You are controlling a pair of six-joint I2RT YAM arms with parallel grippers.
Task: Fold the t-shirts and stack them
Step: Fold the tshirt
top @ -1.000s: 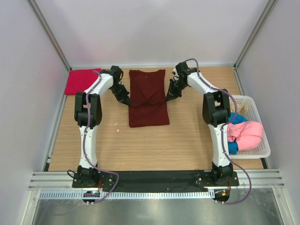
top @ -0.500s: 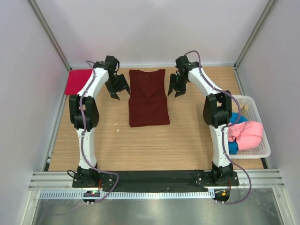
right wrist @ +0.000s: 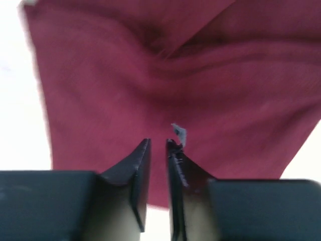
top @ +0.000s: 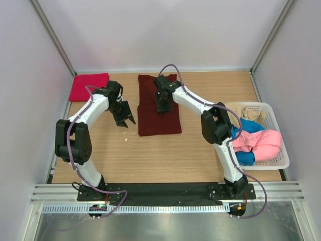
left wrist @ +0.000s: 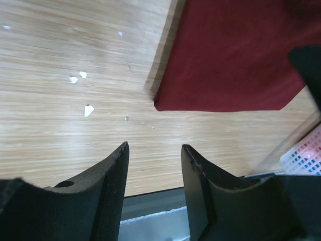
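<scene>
Dark maroon cloth: the maroon t-shirt (top: pixel 159 123) is laid flat on the far half of the wooden table (top: pixel 150 155), near its middle, folded to a narrow oblong; its long axis is run from the far edge towards the arm bases, with a square-cut end nearest the bases; the far end is partly covered by the right arm, so the neck cannot be made out. The right gripper (top: pixel 162 106) is held over the shirt's near half; in the blurred wrist view its jaws are seen drawn almost together, only a thin slit between, no cloth seen clamped. The left gripper (top: pixel 126 122) is spread wide and empty over bare wood beside the shirt's near left corner; white crumbs (left wrist: pixel 80 78) are scattered there. A crimson t-shirt (top: pixel 88 86) is seen folded at the far left corner. A pink t-shirt (top: pixel 263 140), a blue t-shirt (top: pixel 247 157) and a beige t-shirt (top: pixel 249 112) are heaped in the white basket (top: pixel 279 164); the blue one is mostly hidden.
</scene>
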